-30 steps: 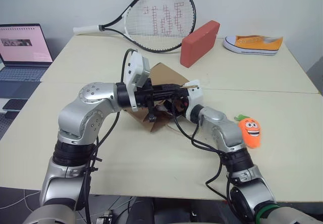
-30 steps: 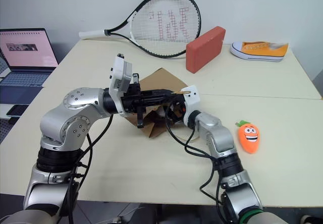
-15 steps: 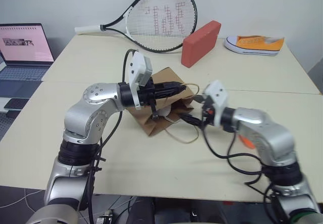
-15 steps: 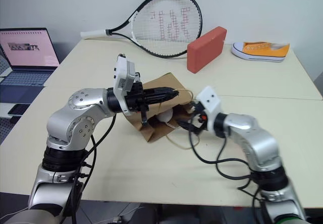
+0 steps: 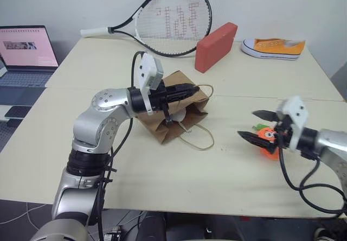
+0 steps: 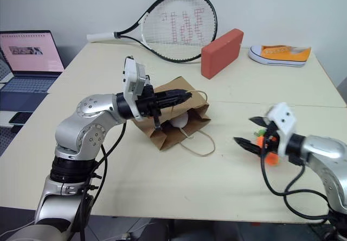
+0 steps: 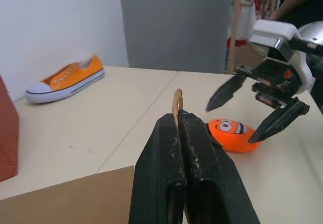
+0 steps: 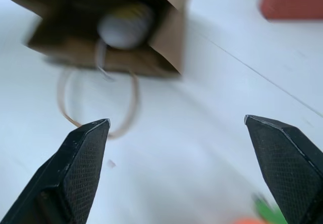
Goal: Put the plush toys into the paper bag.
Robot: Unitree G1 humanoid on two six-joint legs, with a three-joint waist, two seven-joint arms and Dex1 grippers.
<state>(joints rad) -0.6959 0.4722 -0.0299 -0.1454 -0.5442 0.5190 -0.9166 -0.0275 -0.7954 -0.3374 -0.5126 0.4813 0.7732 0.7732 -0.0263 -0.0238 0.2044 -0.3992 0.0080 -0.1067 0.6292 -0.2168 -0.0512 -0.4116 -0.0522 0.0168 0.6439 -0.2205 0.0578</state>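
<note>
Paper bag (image 5: 176, 116) lies on its side on the table (image 5: 135, 176), upper handle (image 7: 177, 99) pinched by the left gripper (image 5: 187, 90). White egg plush (image 6: 178, 122) is seen inside its mouth. Right gripper (image 5: 256, 125) is spread wide, empty, right of the bag, just before the carrot plush (image 6: 268, 143).

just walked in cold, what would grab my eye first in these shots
The brown paper bag lying on its side mid-table, mouth held up by the left gripper shut on one handle, with a white plush toy inside. To the right, the open right gripper hangs by an orange carrot toy on the table. At the back lie a tennis racket, a red block and an orange sneaker.
</note>
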